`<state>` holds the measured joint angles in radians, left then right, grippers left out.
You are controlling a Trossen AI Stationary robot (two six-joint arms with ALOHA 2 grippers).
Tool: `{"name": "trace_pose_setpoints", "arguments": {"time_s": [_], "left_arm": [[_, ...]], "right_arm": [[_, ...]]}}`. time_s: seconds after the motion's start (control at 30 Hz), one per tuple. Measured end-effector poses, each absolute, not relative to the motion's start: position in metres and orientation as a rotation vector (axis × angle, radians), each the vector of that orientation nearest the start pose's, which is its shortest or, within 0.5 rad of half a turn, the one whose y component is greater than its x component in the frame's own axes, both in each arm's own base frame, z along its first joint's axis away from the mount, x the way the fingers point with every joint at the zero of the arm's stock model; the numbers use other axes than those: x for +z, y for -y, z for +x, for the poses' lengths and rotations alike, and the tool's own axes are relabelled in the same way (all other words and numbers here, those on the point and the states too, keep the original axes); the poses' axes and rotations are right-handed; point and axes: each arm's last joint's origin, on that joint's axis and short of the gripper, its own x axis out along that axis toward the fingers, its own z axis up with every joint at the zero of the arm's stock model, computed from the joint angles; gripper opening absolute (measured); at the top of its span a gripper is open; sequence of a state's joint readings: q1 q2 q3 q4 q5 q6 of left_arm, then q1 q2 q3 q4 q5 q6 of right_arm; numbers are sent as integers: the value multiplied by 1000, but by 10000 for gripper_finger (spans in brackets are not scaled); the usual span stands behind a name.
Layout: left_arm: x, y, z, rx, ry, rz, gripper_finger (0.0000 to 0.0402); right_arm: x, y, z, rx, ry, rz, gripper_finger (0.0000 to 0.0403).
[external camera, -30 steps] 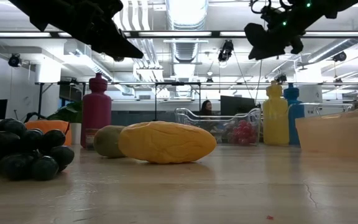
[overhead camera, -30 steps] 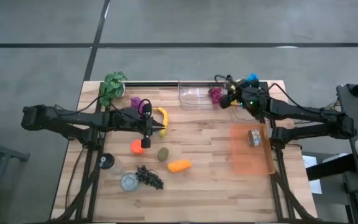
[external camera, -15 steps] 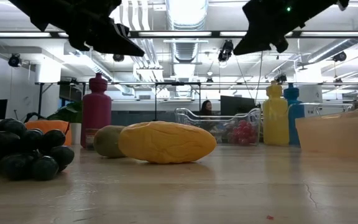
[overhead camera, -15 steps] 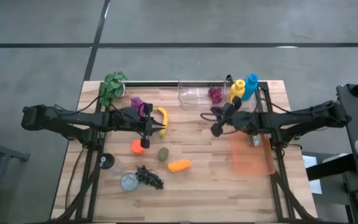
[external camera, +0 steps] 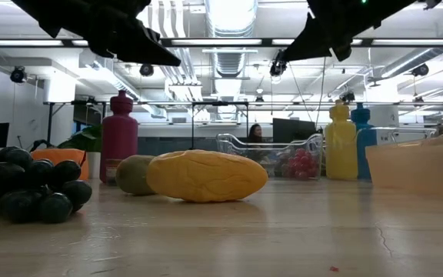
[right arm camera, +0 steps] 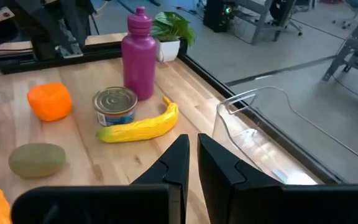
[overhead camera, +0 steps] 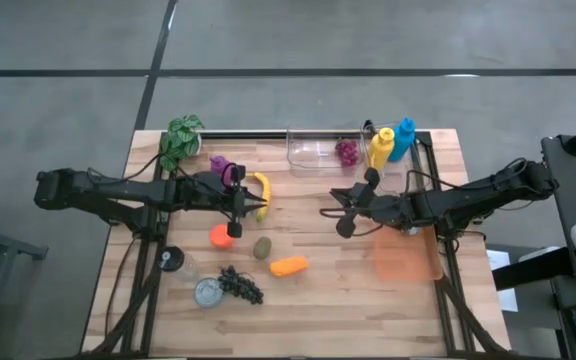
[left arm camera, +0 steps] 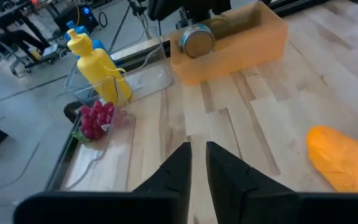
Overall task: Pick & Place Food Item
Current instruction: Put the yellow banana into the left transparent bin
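- High view: no writing is readable. The right gripper (overhead camera: pixel 342 222) hangs over bare worktop (overhead camera: pixel 308 310), empty, fingers together; the orange food item (overhead camera: pixel 288 266) lies beyond it, toward the left gripper (overhead camera: pixel 235 222).
- Low view: both arms are cut off at the top edge.
- Left wrist view: fingers nearly together, holding nothing; orange tray (left arm camera: pixel 241 46) ahead.
- Right wrist view: can (right arm camera: pixel 115 106) label illegible; banana (right arm camera: pixel 138 127) ahead.

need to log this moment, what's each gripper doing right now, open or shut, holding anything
left gripper: fingers slightly open, nothing between them, above the table near the banana.
right gripper: fingers shut, empty, over the bare middle of the table.
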<state>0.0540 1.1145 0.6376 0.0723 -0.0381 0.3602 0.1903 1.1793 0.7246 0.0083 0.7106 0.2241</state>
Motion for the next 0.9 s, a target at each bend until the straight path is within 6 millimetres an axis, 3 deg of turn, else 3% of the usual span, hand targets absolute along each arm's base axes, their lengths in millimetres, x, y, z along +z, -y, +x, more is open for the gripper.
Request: {"name": "trace_pose_setpoints", "arguments": {"time_s": [0.5, 0.7, 0.9], "left_arm": [[244, -17, 237, 143, -431, 210, 190], [235, -17, 241, 141, -480, 196, 225], [222, -19, 258, 175, -566, 210, 246]], "right_arm": [[256, -31, 246, -542, -337, 23, 29], [256, -31, 246, -541, -337, 23, 29], [256, -31, 246, -541, -336, 23, 29]]}}
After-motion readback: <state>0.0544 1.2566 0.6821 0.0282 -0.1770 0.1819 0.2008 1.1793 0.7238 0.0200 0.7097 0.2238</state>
